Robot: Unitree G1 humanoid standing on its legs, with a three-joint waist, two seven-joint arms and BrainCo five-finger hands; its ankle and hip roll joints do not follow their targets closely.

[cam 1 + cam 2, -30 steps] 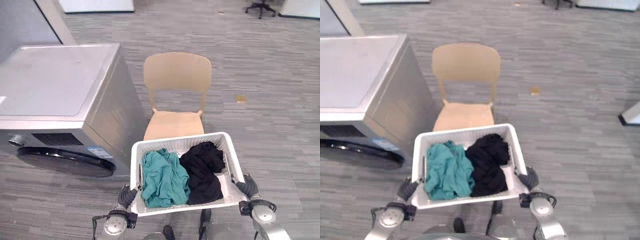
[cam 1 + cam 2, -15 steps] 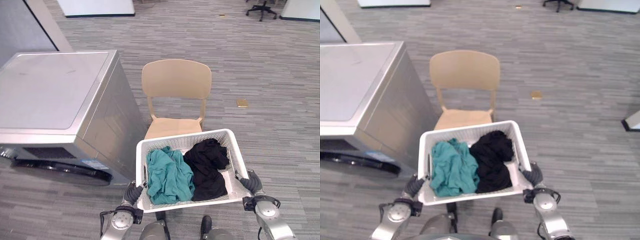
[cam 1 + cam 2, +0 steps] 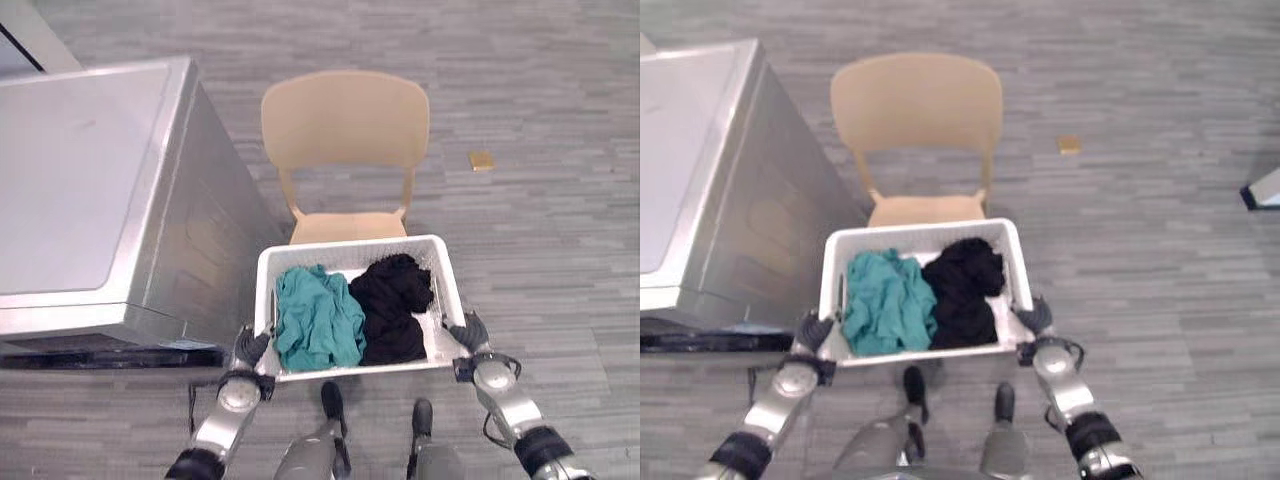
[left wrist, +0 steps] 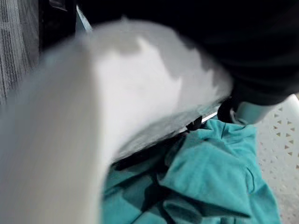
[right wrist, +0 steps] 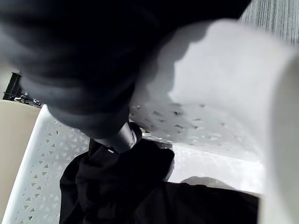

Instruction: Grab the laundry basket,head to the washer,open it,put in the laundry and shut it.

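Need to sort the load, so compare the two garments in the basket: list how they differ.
The teal garment is light blue-green, while the black garment is dark. The teal garment fills the half of the white basket nearer the washer; the black garment fills the half farther from it. Both lie crumpled, side by side and touching, inside the basket.

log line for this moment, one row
phase: carrying | left robot hand: holds basket end | right robot hand: holds other end | load: teal cloth, black cloth | washer: at left
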